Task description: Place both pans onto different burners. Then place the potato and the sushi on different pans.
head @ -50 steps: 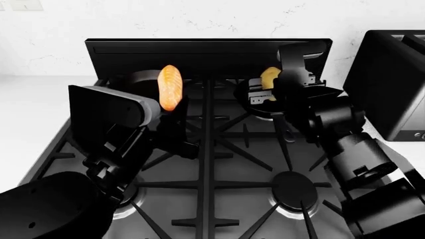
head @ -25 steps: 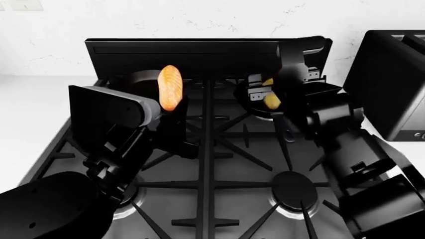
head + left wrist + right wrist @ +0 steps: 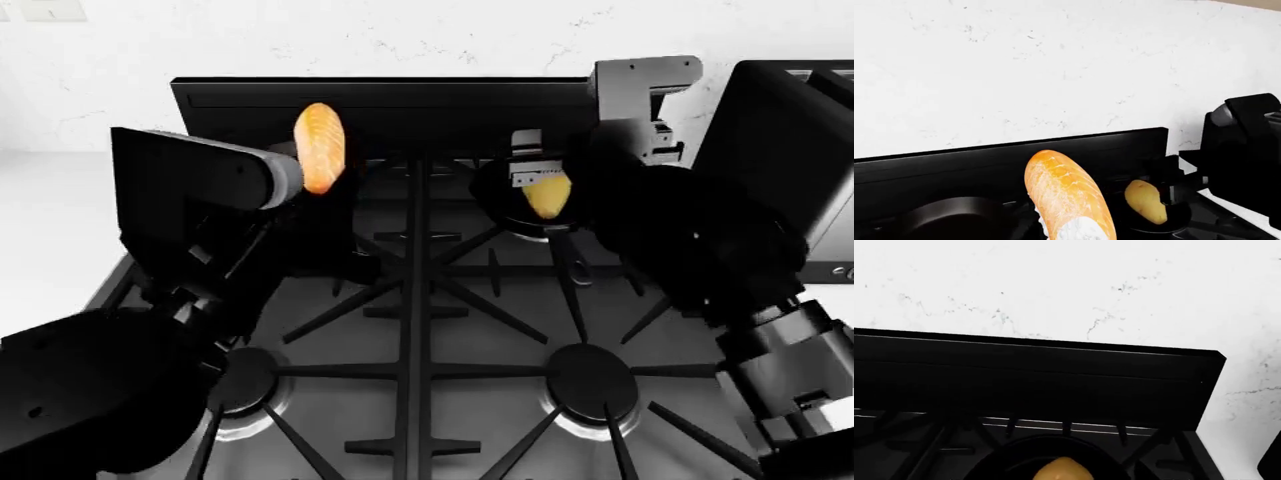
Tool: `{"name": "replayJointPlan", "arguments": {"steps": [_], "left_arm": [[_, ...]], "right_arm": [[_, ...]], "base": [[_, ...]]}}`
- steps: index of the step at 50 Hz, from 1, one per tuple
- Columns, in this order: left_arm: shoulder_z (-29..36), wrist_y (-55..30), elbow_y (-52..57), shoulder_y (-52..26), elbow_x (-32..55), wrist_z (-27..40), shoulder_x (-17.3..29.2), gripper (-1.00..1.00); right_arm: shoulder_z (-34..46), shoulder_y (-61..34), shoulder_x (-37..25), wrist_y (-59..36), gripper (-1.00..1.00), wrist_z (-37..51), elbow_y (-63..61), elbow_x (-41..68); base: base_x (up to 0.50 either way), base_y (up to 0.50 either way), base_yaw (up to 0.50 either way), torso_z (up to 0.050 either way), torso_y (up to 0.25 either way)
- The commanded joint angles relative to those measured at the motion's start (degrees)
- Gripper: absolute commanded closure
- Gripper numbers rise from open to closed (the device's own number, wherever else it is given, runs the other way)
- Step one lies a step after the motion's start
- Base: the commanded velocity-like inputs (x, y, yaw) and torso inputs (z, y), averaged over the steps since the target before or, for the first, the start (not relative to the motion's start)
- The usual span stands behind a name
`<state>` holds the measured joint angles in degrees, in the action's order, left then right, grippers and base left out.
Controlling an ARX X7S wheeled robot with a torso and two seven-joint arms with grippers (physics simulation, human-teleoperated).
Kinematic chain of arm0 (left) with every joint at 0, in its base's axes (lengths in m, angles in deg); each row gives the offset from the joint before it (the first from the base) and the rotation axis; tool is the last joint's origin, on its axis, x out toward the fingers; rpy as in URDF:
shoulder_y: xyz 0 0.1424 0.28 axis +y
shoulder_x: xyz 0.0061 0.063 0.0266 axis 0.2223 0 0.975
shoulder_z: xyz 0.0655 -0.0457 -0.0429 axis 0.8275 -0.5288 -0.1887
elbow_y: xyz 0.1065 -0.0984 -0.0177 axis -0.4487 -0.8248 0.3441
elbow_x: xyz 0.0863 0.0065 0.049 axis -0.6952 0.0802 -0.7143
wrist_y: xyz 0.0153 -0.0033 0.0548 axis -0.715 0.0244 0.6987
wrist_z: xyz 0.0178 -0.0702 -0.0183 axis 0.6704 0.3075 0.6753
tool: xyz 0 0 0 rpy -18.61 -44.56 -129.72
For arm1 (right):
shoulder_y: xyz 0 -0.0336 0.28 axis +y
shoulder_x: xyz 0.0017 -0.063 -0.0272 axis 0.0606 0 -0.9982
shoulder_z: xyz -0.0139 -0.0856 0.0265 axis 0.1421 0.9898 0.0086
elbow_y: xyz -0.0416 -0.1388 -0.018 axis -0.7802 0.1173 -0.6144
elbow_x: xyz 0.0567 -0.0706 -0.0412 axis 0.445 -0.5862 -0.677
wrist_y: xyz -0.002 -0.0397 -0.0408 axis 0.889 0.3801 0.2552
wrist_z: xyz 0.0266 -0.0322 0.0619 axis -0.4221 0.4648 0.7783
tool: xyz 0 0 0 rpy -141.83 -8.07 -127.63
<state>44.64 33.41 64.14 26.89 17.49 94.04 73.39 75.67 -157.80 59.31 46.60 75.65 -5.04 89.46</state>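
Note:
My left gripper (image 3: 310,185) is shut on the lower end of the sushi (image 3: 318,148), an orange piece with a whitish part (image 3: 1066,195), held upright in the air. Under it a black pan (image 3: 954,217) sits on the back left burner, mostly hidden by my arm in the head view. The yellowish potato (image 3: 547,195) lies in the long-handled pan (image 3: 501,200) on the back right burner. My right gripper (image 3: 527,160) hangs just above it, open and empty. Only the potato's tip (image 3: 1059,469) and the pan's rim (image 3: 1021,455) show in the right wrist view.
The pan's loop-ended handle (image 3: 577,262) points toward the front over the grates. Both front burners (image 3: 594,380) are bare. A black toaster (image 3: 787,170) stands on the counter right of the stove. The stove's raised back panel (image 3: 414,100) and white wall lie behind.
The potato dropped from my right gripper into the back right pan, and that arm then rose and drew back. My left arm lifted the sushi higher and slightly left.

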Motion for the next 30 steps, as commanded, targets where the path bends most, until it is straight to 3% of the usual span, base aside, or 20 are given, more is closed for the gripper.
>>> {"name": "replayJointPlan", "arguments": {"steps": [1,19,30], "left_arm": [[-0.5,-5.3,-5.8,-7.9,6.0,1.7,1.4,1.00],[0.1,-9.5,-23.6,-11.9,11.1,-6.4,1.5,1.00],[4.7,-12.5,-36.5,-16.6,6.7,-14.0,-2.2,1.00]], "right_arm": [[-3.4,6.4,-6.7,-2.4,-1.00,6.3,-18.4,5.6],[-4.2,8.4,-8.6,-2.7,-1.00,8.6,-26.2,7.6],[-4.3,8.2,-8.3,-2.8,-1.00,8.5,-24.9,7.7]], "base": [[0.00,0.00,0.00,0.000,0.000],[0.00,0.00,0.00,0.000,0.001],[0.00,0.00,0.00,0.000,0.000]]}}
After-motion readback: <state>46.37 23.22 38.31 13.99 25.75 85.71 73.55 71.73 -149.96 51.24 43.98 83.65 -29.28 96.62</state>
